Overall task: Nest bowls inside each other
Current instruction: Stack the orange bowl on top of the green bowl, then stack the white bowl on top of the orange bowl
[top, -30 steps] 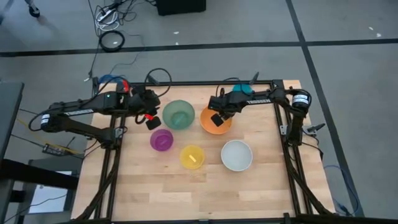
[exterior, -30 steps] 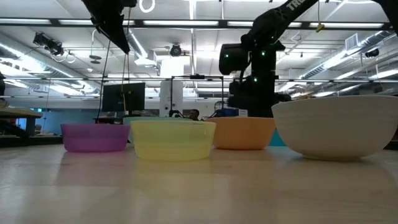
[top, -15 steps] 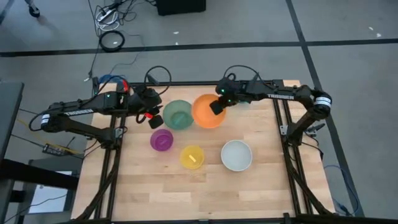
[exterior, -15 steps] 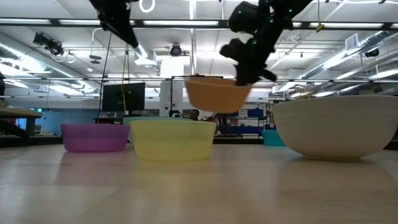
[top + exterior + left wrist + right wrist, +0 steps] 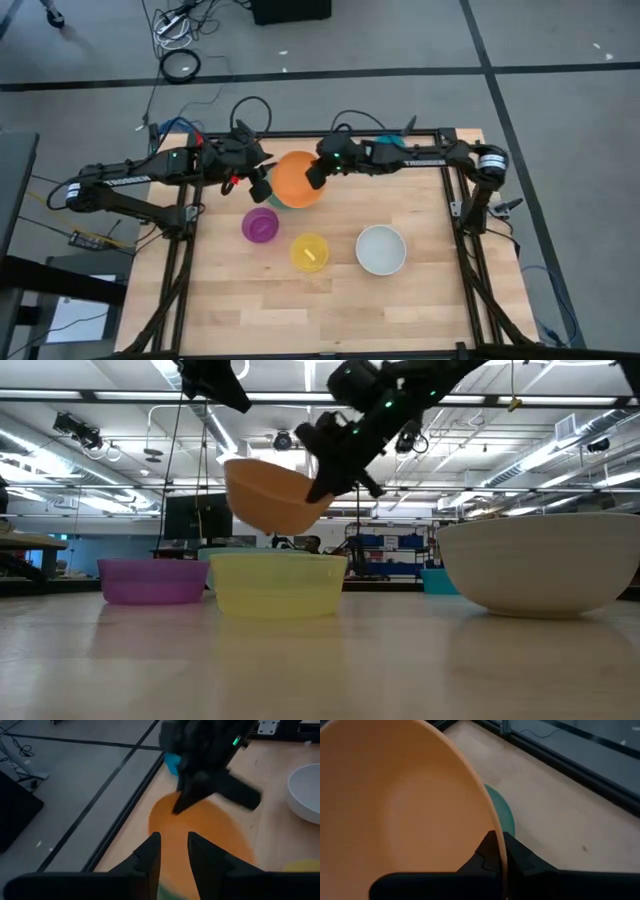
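The orange bowl hangs tilted in the air over the sage green bowl, which stands on the table and is mostly hidden beneath it. My right gripper is shut on the orange bowl. At that bowl's left side my left gripper hovers open, holding nothing. The purple bowl, the yellow bowl and the white bowl stand on their bases nearer the front. The blue bowl stands at the far edge behind my right arm. My right gripper pinches the orange bowl's rim on its right side, one finger inside the bowl and one outside. The fingers come from the table's right, slanting down. The bowl is lifted clear and tilted, above the green bowl.
The black frame rail runs along the table's far edge behind both arms. Bare wood lies in front of the three front bowls.
My right gripper has lifted the orange bowl off the table and carried it toward the table's left, over the green bowl; its wrist has tipped up and the bowl now hangs tilted. My left gripper has tipped upward a little.
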